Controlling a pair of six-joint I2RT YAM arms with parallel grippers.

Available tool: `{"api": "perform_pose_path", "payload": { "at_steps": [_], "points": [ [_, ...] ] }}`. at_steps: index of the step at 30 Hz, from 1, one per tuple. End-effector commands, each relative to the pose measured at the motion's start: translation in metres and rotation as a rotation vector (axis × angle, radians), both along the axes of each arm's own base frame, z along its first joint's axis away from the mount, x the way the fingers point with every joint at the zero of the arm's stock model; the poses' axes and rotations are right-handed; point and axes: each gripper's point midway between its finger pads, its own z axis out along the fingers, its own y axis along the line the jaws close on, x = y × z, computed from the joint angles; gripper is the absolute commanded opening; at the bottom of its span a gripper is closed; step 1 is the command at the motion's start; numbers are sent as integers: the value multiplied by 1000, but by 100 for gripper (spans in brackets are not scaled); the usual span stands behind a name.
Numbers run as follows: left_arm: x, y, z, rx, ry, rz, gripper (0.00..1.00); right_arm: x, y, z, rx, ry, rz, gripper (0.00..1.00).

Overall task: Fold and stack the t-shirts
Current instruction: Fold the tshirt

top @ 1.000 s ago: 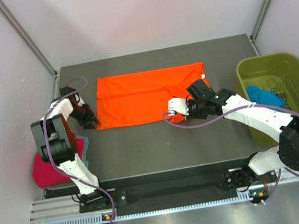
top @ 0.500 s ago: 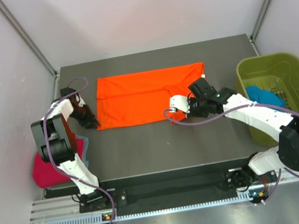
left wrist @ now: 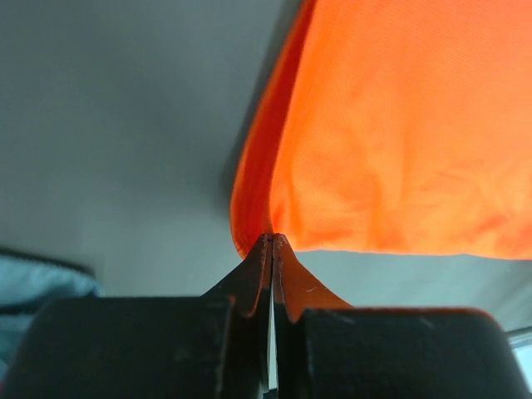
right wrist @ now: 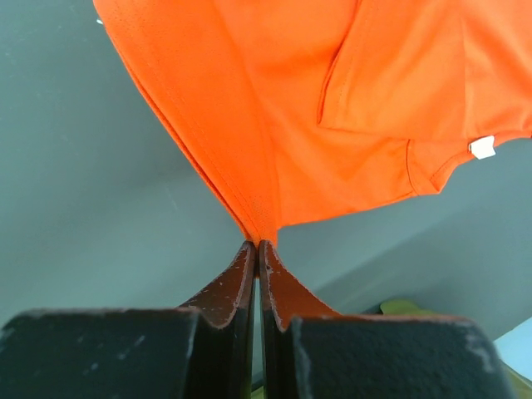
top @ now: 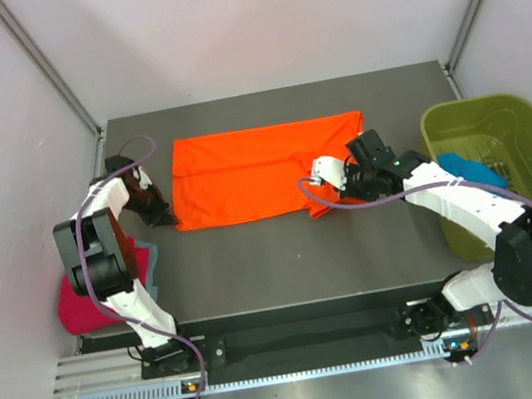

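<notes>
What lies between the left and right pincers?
The orange t-shirt: its near edge spans from the left pincer to the right pincer, each shut on a corner. The top external view shows this.

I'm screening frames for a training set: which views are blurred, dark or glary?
Top external: even, diffuse light, only faint shadows, no glare on the orange t-shirt. Left wrist: the left gripper is dark and blurred close to the lens, and the cloth looks soft. Right wrist: the weave is sharp, while the right gripper is underexposed and softer.
</notes>
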Motion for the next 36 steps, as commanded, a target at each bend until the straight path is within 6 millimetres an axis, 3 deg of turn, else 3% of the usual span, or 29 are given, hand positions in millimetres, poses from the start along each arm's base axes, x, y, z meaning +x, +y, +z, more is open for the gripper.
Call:
{"api": "perform_pose_path", "payload": {
  "at_steps": [1, 10, 14, 16, 21, 22, 25, 29, 33, 36],
  "points": [
    [4, -6, 35, -34, -89, 5, 0, 17, 3, 38, 81, -101, -33, 0],
    [13, -9, 95, -40, -220, 4, 0, 40, -9, 96, 168, -221, -112, 0],
    [27, -4, 110, -17, -270, 2, 0, 58, -14, 116, 194, -277, -146, 0],
    [39, -1, 113, -12, -289, 5, 0, 68, -17, 122, 196, -298, -154, 0],
    [58, 8, 123, 25, -312, -10, 0, 92, -14, 112, 174, -294, -145, 0],
    [56, 11, 122, 41, -300, -3, 0, 96, -12, 116, 181, -301, -143, 0],
    [26, 4, 102, 10, -200, 16, 35, 99, -8, 109, 186, -271, -131, 0],
    [-31, -18, 43, -95, 2, 62, 39, 98, -6, 99, 183, -242, -128, 0],
    [-42, -23, 20, -116, 65, 81, 39, 96, -6, 95, 188, -223, -136, 0],
    [-34, -18, 12, -100, 77, 80, 37, 96, -5, 94, 189, -220, -139, 0]
  ]
}}
